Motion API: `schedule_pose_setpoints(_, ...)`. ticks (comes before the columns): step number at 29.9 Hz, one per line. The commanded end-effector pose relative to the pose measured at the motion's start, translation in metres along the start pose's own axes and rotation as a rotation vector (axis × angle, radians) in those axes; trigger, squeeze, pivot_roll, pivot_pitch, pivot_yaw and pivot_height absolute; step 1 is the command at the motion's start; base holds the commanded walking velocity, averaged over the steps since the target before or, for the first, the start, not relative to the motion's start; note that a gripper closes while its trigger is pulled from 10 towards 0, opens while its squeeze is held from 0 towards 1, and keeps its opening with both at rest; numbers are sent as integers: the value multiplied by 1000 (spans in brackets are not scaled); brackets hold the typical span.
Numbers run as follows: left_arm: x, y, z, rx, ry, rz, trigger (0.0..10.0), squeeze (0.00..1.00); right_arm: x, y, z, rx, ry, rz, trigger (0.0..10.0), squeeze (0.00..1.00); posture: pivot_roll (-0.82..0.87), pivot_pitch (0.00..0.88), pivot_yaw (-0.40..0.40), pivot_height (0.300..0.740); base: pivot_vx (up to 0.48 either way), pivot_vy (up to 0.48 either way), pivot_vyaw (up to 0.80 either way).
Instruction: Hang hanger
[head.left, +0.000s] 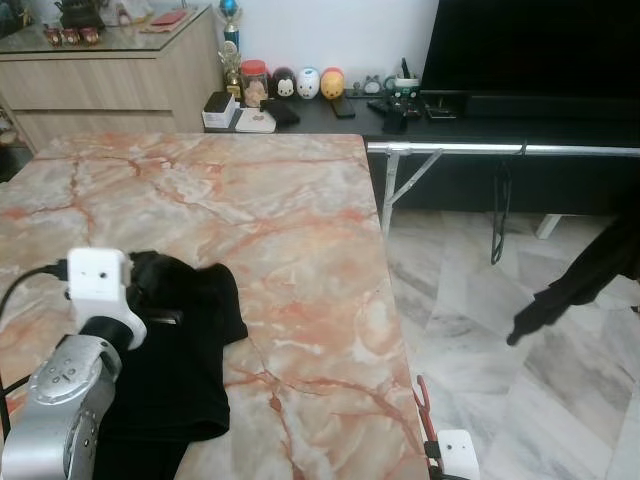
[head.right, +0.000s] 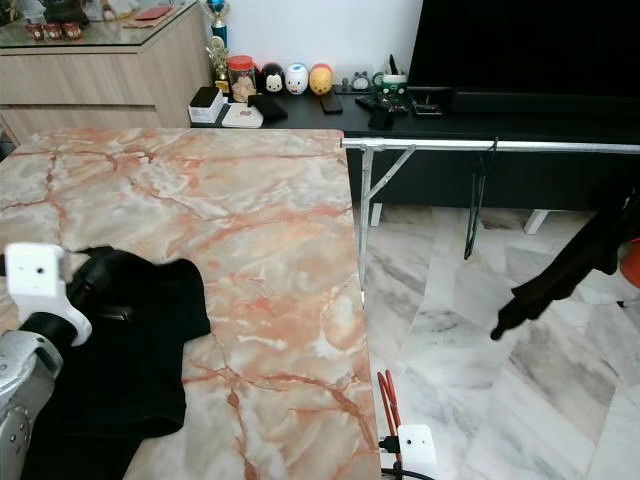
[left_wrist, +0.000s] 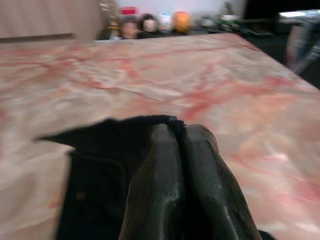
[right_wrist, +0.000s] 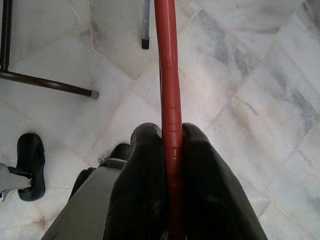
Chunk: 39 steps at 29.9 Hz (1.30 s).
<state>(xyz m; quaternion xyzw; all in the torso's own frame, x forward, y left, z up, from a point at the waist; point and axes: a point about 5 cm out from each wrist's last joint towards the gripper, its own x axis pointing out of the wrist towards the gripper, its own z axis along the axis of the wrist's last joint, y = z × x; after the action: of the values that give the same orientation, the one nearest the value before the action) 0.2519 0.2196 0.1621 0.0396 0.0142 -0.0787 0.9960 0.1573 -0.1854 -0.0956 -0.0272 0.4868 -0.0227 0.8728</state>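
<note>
in the left eye view the left gripper (head.left: 150, 275) rests on a black garment (head.left: 185, 350) lying near the left edge of the marble table (head.left: 300, 220), toward its near end; the silver arm rises from the near left corner of the picture. past the table's right edge a steel rail (head.left: 500, 149) runs across in front of a dark tv bench (head.left: 330, 115), with a thin black hanger (head.left: 497, 215) hanging from it and another dark cloth (head.left: 580, 285) drooping at the far right. at the table's near right corner a bit of the red hanger (head.left: 421, 395) sticks up above the right arm's white wrist block. in the right eye view the same hanger (head.right: 386, 400) shows as a red loop just off the table's edge, over the grey floor (head.right: 500, 400), well apart from the rail (head.right: 500, 146). in the left wrist view the two fingers (left_wrist: 155, 185) are pressed together with a fold of the black cloth (left_wrist: 125, 135) caught at their tips, so this claw is closed, pinching the garment. in the right wrist view the right gripper (right_wrist: 172, 135) is clamped on the red bar of the hanger (right_wrist: 167, 60), which runs straight out between the fingers above the floor tiles; a dark shoe (right_wrist: 30, 165) and chair legs (right_wrist: 45, 85) sit below. my reading is that the hanger is in hand but not yet at the rail: the right arm holds it still while the left works on the garment. the next move calls for keeping the right arm in place with the hanger while the left gripper goes on handling the garment.
</note>
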Motion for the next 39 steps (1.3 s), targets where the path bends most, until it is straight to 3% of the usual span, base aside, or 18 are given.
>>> schedule_pose_setpoints(1, -2, -6, 2, 20, 7, -57, 10000, 0, 1, -1, 4, 4, -14, -4, 10000, 0, 65, 19, -13, 740, 0, 0, 0)
schedule_pose_setpoints(3, -2, -10, 0, 29, 10, -82, 10000, 0, 1, -1, 4, 10, -15, -6, 10000, 0, 62, 19, -13, 740, 0, 0, 0)
schedule_pose_setpoints(4, -2, -11, 0, 29, 10, -86, 10000, 361, 1, -1, 4, 3, -14, -4, 10000, 0, 64, 18, -15, 740, 0, 0, 0)
schedule_pose_setpoints(5, -2, -11, 0, 29, 10, -86, 10000, 361, 1, -1, 4, 3, -14, -4, 10000, 0, 64, 18, -15, 740, 0, 0, 0)
schedule_pose_setpoints(6, -2, -11, 1, 33, 16, -88, 10000, 1000, 1, -1, 4, 2, -13, -5, 10000, 0, 65, 18, -16, 740, 0, 0, 0)
schedule_pose_setpoints(15, -10, -13, -14, 134, 130, -171, 10000, 1000, 1, -1, 4, 0, -11, -5, 10000, 0, 66, 19, -17, 740, 0, 0, 0)
schedule_pose_setpoints(21, -11, -14, -16, 142, 141, -196, 10000, 1000, 1, -1, 4, -2, -13, -4, 10000, 0, 66, 19, -17, 740, 0, 0, 0)
schedule_pose_setpoints(23, -17, -15, -16, 162, 159, -259, 10000, 1000, 1, -1, 4, -3, -13, -6, 10000, 0, 65, 19, -17, 740, 0, 0, 0)
schedule_pose_setpoints(30, -24, -7, -12, 161, 143, -276, 10000, 1000, 1, -2, 4, 0, -14, -8, 10000, 0, 65, 19, -19, 740, 0, 0, 0)
schedule_pose_setpoints(32, -27, -7, -8, 144, 118, -298, 10000, 1000, 1, -2, 4, -1, -15, -8, 10000, 0, 66, 19, -20, 740, 0, 0, 0)
schedule_pose_setpoints(35, -28, -3, -2, 71, 26, -228, 10000, 1000, 1, -2, 5, 0, -18, -10, 10000, 0, 70, 19, -21, 740, 0, 0, 0)
schedule_pose_setpoints(36, -27, 0, 1, 33, -12, -189, 10000, 851, 1, -2, 5, -2, -21, -9, 10000, 0, 71, 20, -22, 740, 0, 0, 0)
schedule_pose_setpoints(37, -27, 0, 1, 33, -12, -189, 10000, 851, 1, -2, 5, -2, -21, -9, 10000, 0, 71, 20, -22, 740, 0, 0, 0)
schedule_pose_setpoints(38, -27, 1, 4, 4, -54, -154, 10000, 0, 1, -2, 5, 2, -23, -10, 10000, 0, 65, 21, -23, 740, 0, 0, 0)
schedule_pose_setpoints(39, -27, 2, 8, -40, -112, -101, 10000, 0, 1, -3, 5, 6, -26, -11, 10000, 0, 66, 20, -25, 740, 0, 0, 0)
